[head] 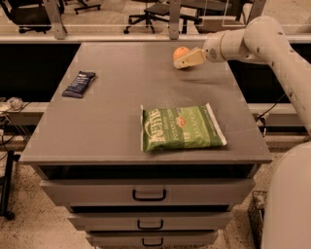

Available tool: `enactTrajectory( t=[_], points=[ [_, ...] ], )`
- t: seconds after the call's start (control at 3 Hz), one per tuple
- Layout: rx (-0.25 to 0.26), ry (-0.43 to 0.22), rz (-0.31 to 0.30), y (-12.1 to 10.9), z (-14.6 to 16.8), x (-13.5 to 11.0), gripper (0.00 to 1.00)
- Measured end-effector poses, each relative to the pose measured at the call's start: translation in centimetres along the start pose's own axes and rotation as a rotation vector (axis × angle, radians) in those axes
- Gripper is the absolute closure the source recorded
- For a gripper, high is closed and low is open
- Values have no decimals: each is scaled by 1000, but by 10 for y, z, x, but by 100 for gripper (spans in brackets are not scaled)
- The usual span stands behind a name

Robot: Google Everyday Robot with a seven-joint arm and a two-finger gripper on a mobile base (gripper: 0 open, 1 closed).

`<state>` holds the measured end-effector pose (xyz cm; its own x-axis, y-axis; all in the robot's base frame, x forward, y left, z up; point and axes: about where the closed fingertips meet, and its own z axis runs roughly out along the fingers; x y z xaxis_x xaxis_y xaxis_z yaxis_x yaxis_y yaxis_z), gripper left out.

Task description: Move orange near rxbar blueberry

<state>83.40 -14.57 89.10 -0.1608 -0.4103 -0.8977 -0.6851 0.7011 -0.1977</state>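
The orange [179, 51] sits on the grey tabletop [112, 126] at the far right of centre. My gripper [188, 59] reaches in from the right and is at the orange's near right side, overlapping its lower edge. The rxbar blueberry [79, 83], a flat dark navy bar, lies near the table's left edge, far from the orange.
A large green chip bag [181, 127] lies flat at the front right of the table. Drawers with handles [148, 195] are below the top. Office chairs [146, 14] stand behind a rail at the back. My arm [272, 44] spans the right side.
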Motion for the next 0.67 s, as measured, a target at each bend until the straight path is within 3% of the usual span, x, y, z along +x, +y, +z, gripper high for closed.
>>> enactTrajectory(
  t=[0.67],
  points=[
    [-48,40,63,7,29,9,1]
  ],
)
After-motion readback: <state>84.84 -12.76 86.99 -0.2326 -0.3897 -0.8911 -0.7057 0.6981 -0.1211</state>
